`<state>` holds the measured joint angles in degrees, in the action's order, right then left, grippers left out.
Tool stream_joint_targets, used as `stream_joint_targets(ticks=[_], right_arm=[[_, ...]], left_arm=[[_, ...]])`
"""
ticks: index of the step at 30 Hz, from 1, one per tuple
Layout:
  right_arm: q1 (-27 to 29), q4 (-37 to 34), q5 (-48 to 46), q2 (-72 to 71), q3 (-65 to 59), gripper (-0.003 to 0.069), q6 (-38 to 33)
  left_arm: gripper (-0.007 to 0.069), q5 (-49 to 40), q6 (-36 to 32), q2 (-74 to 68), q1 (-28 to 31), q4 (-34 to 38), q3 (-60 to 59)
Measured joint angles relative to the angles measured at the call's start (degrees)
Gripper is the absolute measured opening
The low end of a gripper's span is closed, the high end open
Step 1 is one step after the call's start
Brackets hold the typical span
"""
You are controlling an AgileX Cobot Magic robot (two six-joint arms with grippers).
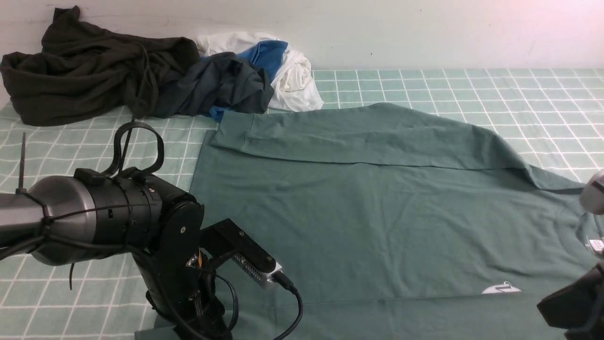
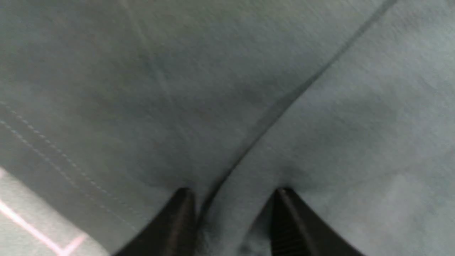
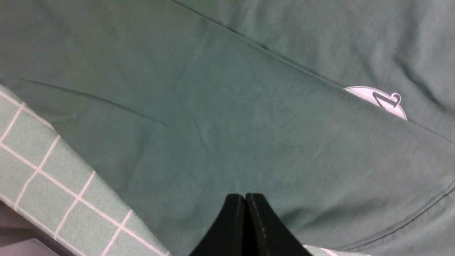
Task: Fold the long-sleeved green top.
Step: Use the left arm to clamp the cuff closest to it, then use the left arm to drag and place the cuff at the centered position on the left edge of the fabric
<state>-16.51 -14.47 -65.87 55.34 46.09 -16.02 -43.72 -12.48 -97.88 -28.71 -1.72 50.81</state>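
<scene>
The green long-sleeved top [image 1: 377,203] lies spread flat on the checked tablecloth, one sleeve folded across its far side. Its white chest logo [image 1: 501,288] shows near the right front and also in the right wrist view [image 3: 376,99]. My left gripper [image 2: 233,192] is open, with its fingertips [image 2: 183,199] pressed onto the top [image 2: 177,89] at its near left corner, a fold edge between them. The left arm [image 1: 174,245] hides that gripper in the front view. My right gripper [image 3: 245,195] is shut and empty well above the top [image 3: 231,124] near the front edge.
A very dark olive-black garment [image 1: 89,66] is heaped at the back left. Beside it lie a dark grey garment [image 1: 222,82], a blue one [image 1: 266,54] and a white one [image 1: 295,78]. The checked tablecloth [image 1: 472,85] shows at the back right. The table's front edge [image 3: 21,245] is close.
</scene>
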Motion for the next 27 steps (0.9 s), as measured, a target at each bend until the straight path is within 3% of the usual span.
stream_joint_targets(ticks=[4,6,10,18,27], right_arm=[[0.00,0.00,0.22,0.00,0.00,-0.0014,0.01],[0.00,0.00,0.58,0.00,0.00,-0.0014,0.01],[0.00,0.00,1.82,0.00,0.00,-0.0014,0.01],[0.00,2.63,5.36,0.00,0.00,-0.0014,0.47],[0.00,11.70,6.35,0.00,0.00,-0.0014,9.43]], left_arm=[[0.0064,-0.96,-0.55,-0.13,-0.05,1.25,0.07],[0.0026,-1.39,-1.47,-0.13,-0.05,1.21,0.31],[0.0019,-4.83,-2.07,-0.13,-0.05,0.35,3.34],[0.0018,-15.04,-2.52,-0.86,-0.05,-4.55,25.13],[0.0018,-25.97,-4.87,-10.37,0.01,-6.44,53.17]])
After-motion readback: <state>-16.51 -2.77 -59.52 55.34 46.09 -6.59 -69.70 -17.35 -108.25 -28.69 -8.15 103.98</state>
